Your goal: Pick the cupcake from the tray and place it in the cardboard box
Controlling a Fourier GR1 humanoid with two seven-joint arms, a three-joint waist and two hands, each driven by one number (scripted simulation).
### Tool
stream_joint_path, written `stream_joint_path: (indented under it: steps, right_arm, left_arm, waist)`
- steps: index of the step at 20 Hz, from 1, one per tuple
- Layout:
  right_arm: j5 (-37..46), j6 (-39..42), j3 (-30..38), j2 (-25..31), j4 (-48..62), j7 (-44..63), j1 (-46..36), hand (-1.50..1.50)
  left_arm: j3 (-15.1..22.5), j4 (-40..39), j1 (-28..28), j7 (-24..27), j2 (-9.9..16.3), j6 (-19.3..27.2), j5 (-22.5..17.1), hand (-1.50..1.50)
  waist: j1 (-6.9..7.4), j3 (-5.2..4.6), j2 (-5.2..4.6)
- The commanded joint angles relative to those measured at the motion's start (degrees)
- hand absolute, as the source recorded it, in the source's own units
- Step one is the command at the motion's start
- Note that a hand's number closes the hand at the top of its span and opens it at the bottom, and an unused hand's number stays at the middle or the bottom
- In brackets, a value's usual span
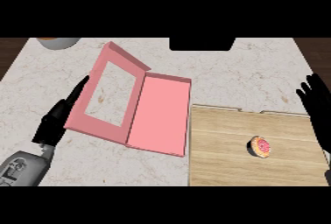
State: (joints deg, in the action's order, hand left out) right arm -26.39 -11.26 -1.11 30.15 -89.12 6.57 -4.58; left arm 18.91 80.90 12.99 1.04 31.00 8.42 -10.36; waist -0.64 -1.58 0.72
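Resting at the far left, the left hand [57,119] has straight fingers and holds nothing, its tips just beside the lid of the pink box [158,114]. That box lies open on the pale counter [245,74], its lid tipped up. Next comes the wooden tray [226,153], touching the box's right side. On it sits the cupcake [260,146]. At the right edge the right hand [318,109] is flat and holds nothing.
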Motion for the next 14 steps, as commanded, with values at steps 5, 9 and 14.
stream_joint_path:
  steps: [5, 9, 14]
  right_arm:
    - [-4.0, 2.5, 5.4, -4.0, -4.2, -9.5, 7.8, -1.50]
    - [24.8, 1.5, -4.9, 13.1, -1.8, -13.6, 14.1, -1.50]
    - [9.2, 2.8, -1.1, -7.0, -0.8, -36.6, 25.7, -1.50]
  left_arm:
    - [-9.2, -6.9, -3.3, -1.8, 4.9, 10.2, 4.7, 0.00]
    - [-9.1, -7.0, -5.8, -3.1, 4.5, 10.2, 3.1, 0.00]
    - [-10.5, -6.6, -9.1, -2.0, 3.5, 12.3, 3.6, 0.00]
  waist:
    - [-0.62, 1.66, -0.52]
    - [0.49, 1.24, -0.98]
    - [-1.08, 1.81, -0.26]
